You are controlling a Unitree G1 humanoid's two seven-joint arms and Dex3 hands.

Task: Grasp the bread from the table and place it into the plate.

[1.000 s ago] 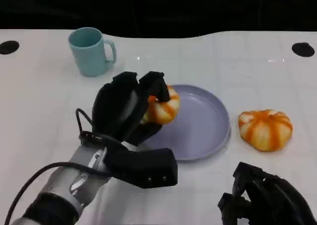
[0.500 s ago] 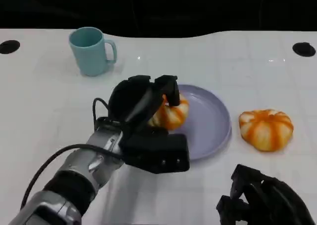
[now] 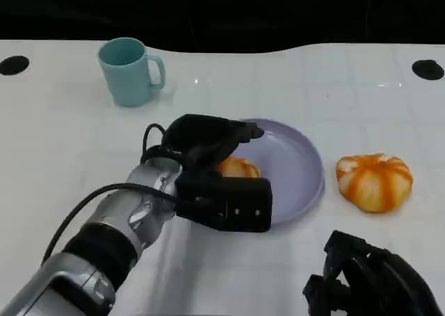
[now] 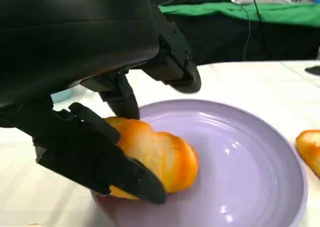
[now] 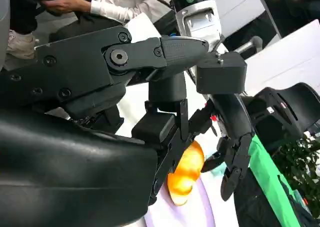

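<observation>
bread (image 3: 238,167) is sitting inside the plate (image 3: 299,170) now, on the near-left part of the lavender dish, right up against the rim on that side. left hand (image 3: 208,140) is over it, and in the wrist cam you can see the bread (image 4: 155,154) resting on the plate (image 4: 250,157) floor with one lower black finger (image 4: 95,157) pressed along its side, while the upper fingers are lifted off and reach out over the plate without touching the bread. so the fingers are spread apart, more of a loose cradle than a clamp, and i can't really tell if it counts as holding it or just touching. rest of the plate is bare purple. second bread (image 3: 374,182), same orange and white striped look, is on the table (image 3: 69,142) to the right of the plate, close to it but not touching. teal mug (image 3: 129,72) stands upright at the back left, well apart from the plate, handle pointing right, and i can't see anything in it from this angle. right hand (image 3: 368,281) is low at the near right edge, resting away from everything, fingers look curled in with nothing in them. the right wrist cam catches the bread (image 5: 186,174) too, and a person sitting in the background.
</observation>
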